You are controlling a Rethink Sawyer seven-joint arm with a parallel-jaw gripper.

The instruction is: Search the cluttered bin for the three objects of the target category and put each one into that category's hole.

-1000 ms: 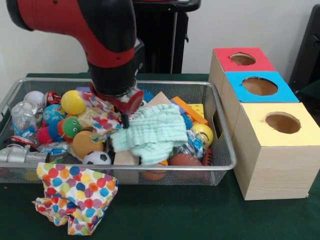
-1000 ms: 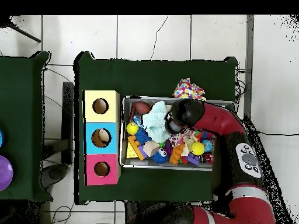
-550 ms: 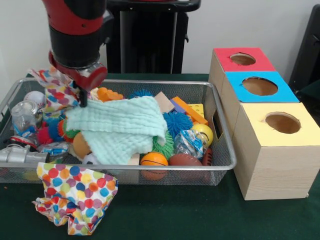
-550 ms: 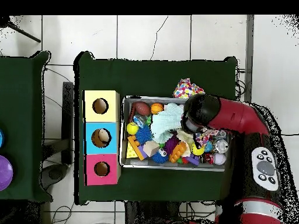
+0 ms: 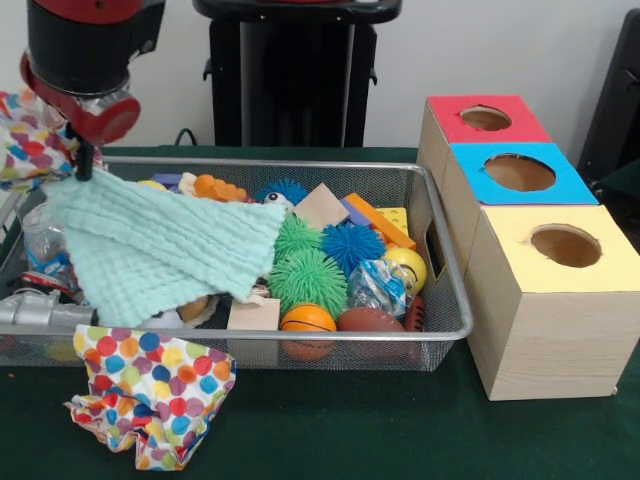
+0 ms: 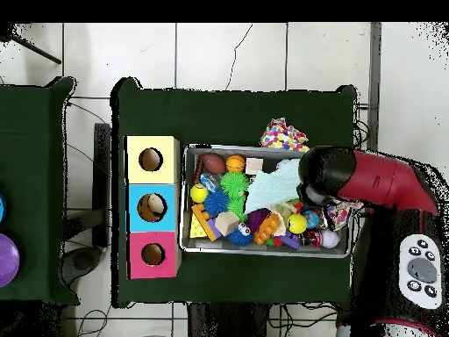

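My gripper [image 5: 84, 160] hangs above the bin's left end, shut on a corner of a mint-green cloth [image 5: 160, 250] that drapes down over the toys there. A polka-dot cloth [image 5: 28, 140] is bunched up against the gripper's left side; whether it is pinched too I cannot tell. Uncovered in the wire bin [image 5: 440, 330] lie green spiky balls [image 5: 305, 280], a blue spiky ball [image 5: 350, 245], a small basketball [image 5: 307, 320], a football [image 5: 370, 320] and a yellow ball [image 5: 405, 265]. From above, the gripper [image 6: 309, 189] is at the bin's right part, holding the cloth [image 6: 272, 189].
Three boxes with round holes stand beside the bin: red [image 5: 485, 118], blue [image 5: 520, 172], yellow [image 5: 565, 245]. A second polka-dot cloth [image 5: 150, 395] lies on the table in front of the bin. Wooden blocks [image 5: 322, 205], an orange brick [image 5: 378, 220] and a bottle [image 5: 45, 235] crowd the bin.
The gripper has risen and swung toward the bin's left end in the front view, dragging the mint cloth and polka-dot cloth along. Spiky balls and the basketball are now uncovered.
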